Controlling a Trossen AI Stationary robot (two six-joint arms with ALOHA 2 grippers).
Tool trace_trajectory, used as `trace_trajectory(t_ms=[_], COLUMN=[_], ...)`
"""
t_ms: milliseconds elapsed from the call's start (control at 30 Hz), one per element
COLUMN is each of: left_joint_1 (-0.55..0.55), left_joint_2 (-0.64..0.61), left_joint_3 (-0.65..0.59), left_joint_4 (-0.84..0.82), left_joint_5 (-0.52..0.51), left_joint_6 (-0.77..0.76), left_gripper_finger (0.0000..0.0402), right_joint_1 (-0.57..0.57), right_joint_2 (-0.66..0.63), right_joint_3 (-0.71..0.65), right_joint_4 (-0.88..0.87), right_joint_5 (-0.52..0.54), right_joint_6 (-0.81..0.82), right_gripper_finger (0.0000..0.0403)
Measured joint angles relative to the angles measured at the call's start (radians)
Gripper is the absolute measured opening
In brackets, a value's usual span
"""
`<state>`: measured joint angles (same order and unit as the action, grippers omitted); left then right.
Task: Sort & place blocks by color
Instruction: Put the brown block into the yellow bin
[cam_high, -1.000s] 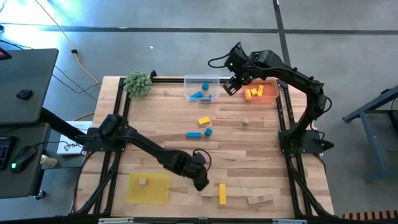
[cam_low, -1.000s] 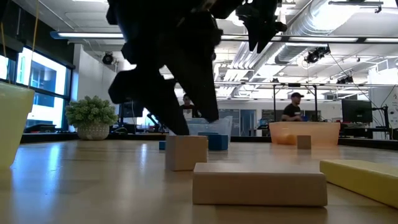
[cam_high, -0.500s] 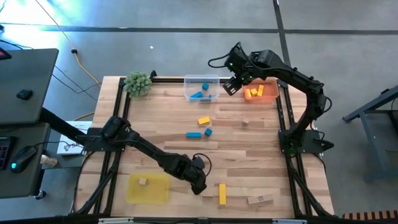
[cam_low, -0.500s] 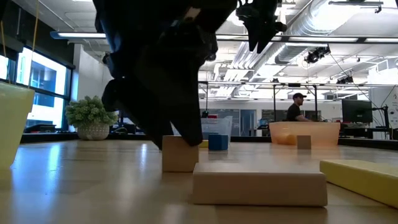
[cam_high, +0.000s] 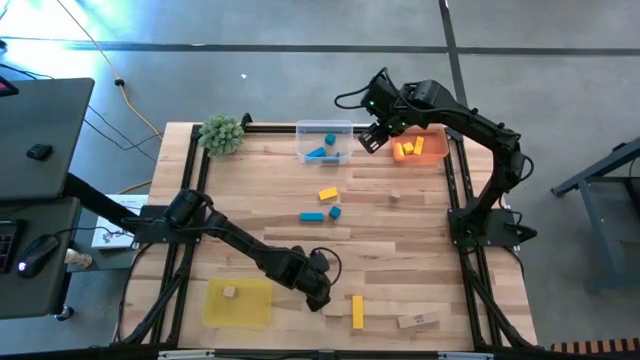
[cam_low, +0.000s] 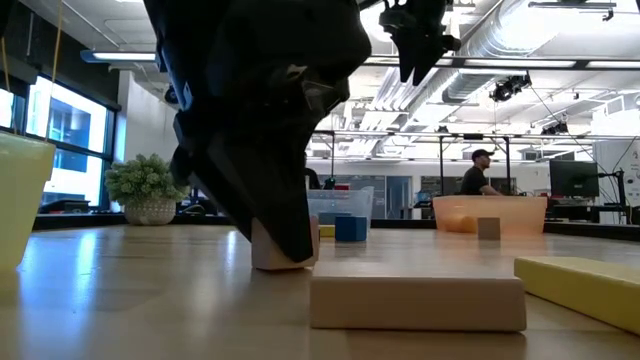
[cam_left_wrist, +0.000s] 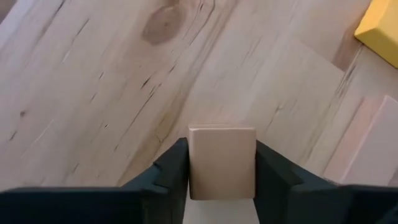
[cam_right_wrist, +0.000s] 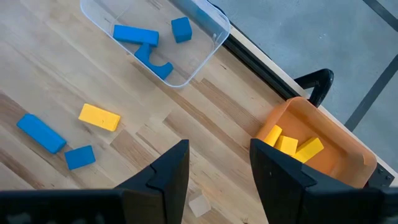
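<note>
Reaching across the table (cam_high: 400, 240) toward its near edge, left gripper (cam_left_wrist: 222, 186) clamping a plain wood block (cam_left_wrist: 222, 160) between both fingers, block resting on the boards beside the yellow tray (cam_high: 238, 302). Hiding that block under the arm in the high view; showing only its left side in the low view. Hovering near the orange tray (cam_right_wrist: 323, 149), right gripper (cam_right_wrist: 219, 171) with jaws apart, holding nothing.

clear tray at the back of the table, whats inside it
The clear tray holds three blue blocks: a bar, a cube and an arch-shaped piece. The right wrist view looks straight in, so nothing seems hidden. The right gripper hovers open nearby.
</note>
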<state>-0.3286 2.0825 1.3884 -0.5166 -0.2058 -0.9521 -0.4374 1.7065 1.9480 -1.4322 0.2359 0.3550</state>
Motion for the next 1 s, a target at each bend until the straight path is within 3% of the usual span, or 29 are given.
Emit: trace_trajectory(t_ms=[333,700,1000], left_joint_1=[-0.005,-0.022,-0.126], left_joint_2=[-0.038,-0.236,-0.403], left_joint_3=[-0.003,-0.002,-0.002], left_joint_4=[-0.053,-0.321,-0.506], left_joint_5=[0.018,-0.053,-0.052], left_joint_6=[0.021,0.016,-0.077], left_gripper_finger=[0.0105,0.0105,0.0105], right_joint_1=[0.000,0.000,0.000], right_joint_2=[0.000,0.000,0.000], right_joint_3=[0.000,0.000,0.000], right_joint_4=[0.000,0.000,-0.006], right_joint_5=[0.000,0.000,-0.059], right_joint_6=[-0.002,-0.023,-0.050], right_gripper_finger=[0.0158,0.0158,0.0158])
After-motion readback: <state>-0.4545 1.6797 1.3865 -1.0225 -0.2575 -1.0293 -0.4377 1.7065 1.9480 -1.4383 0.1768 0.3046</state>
